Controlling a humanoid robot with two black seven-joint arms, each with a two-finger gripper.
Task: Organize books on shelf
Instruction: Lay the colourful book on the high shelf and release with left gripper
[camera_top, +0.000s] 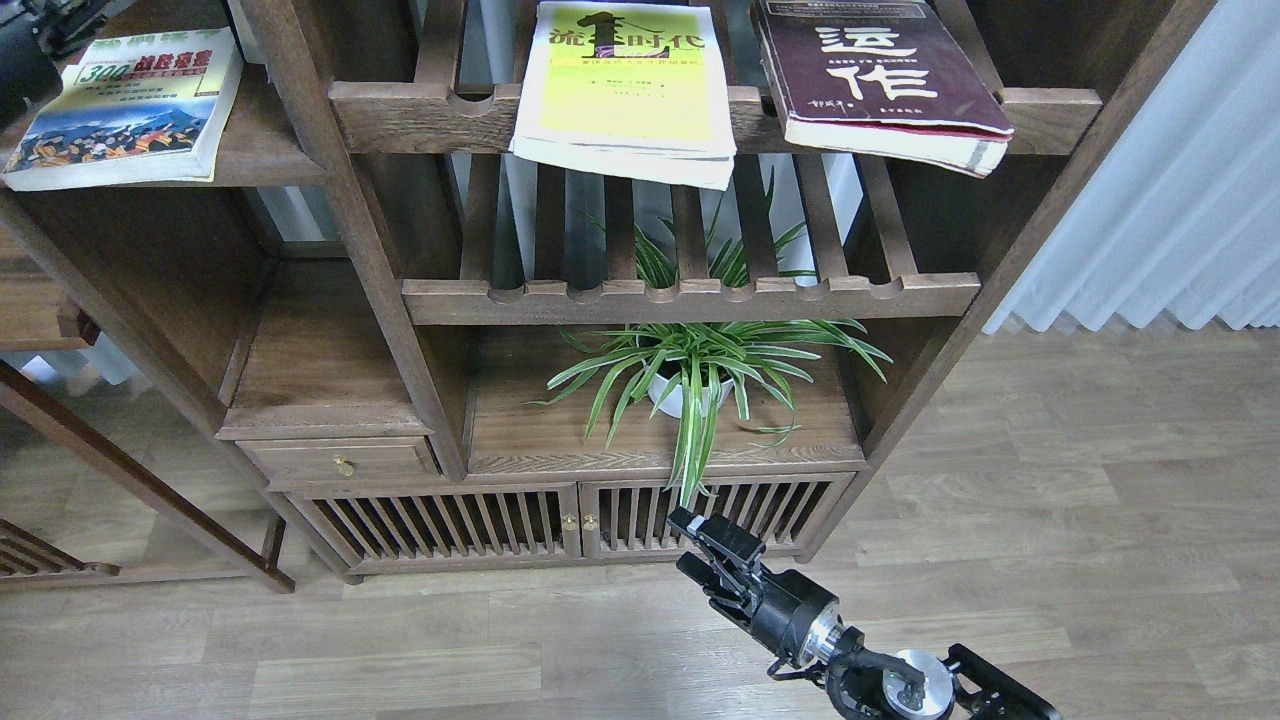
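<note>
The "300" book (125, 110) with the blue illustration lies flat on the solid dark-brown shelf (268, 150) at the upper left. The yellow-green book (628, 90) and the thick maroon book (880, 75) lie on the top slatted rack, both overhanging its front rail. My left gripper (28, 50) is a dark shape in the top left corner, by the far left corner of the "300" book; its fingers cannot be told apart. My right gripper (688, 545) is open and empty, low in front of the cabinet doors.
A potted spider plant (690, 375) stands on the lower board under a second slatted rack (690, 295). A solid board with a drawer (320, 365) is at mid left. A white curtain (1170, 200) hangs at the right, above wooden floor.
</note>
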